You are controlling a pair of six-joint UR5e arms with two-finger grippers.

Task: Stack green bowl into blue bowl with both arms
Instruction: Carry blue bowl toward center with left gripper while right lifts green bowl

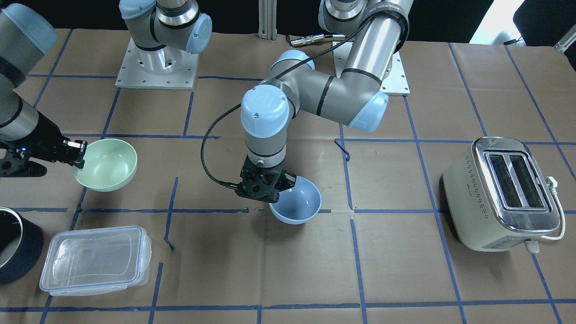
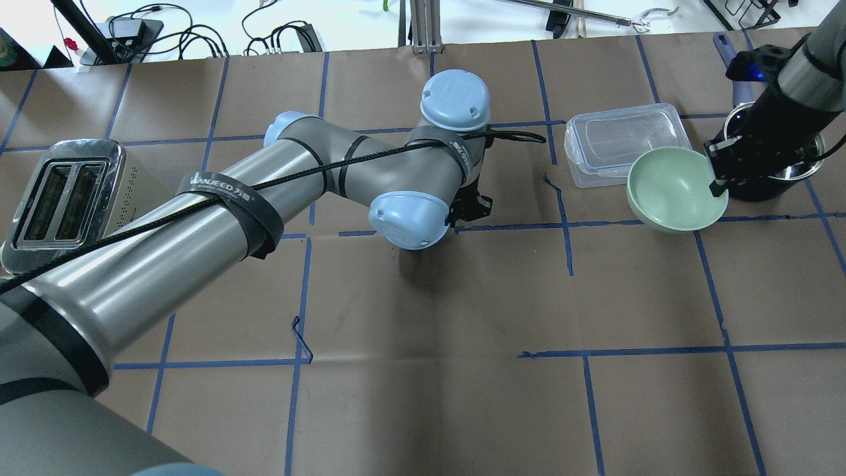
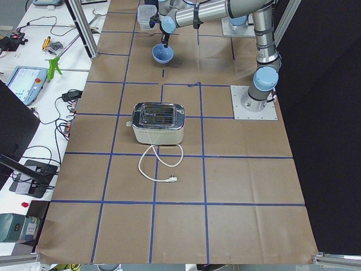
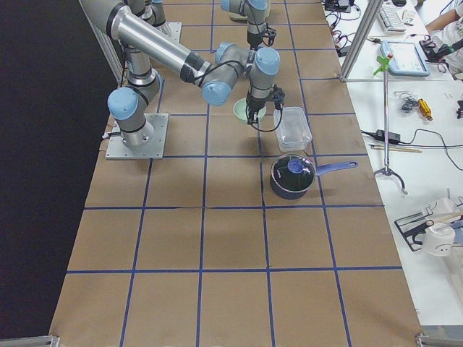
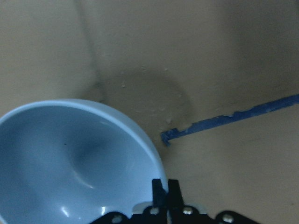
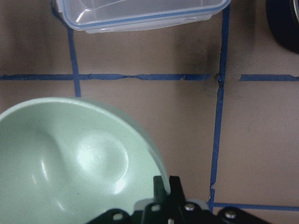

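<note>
The green bowl [image 1: 108, 164] is over the table's right half, tilted, held by its rim in my right gripper [image 1: 80, 155], which is shut on it. It also shows in the overhead view [image 2: 671, 188] and the right wrist view [image 6: 70, 158]. The blue bowl [image 1: 299, 200] is near the table's middle, tilted. My left gripper [image 1: 288, 182] is shut on its rim, as the left wrist view [image 5: 70, 163] shows. In the overhead view the left arm's wrist hides the blue bowl. The two bowls are well apart.
A clear lidded plastic container [image 1: 94, 258] lies just beyond the green bowl. A dark pot [image 1: 13, 245] stands beside it, close to the right arm. A cream and chrome toaster [image 1: 504, 193] with a loose cord stands on the table's left half.
</note>
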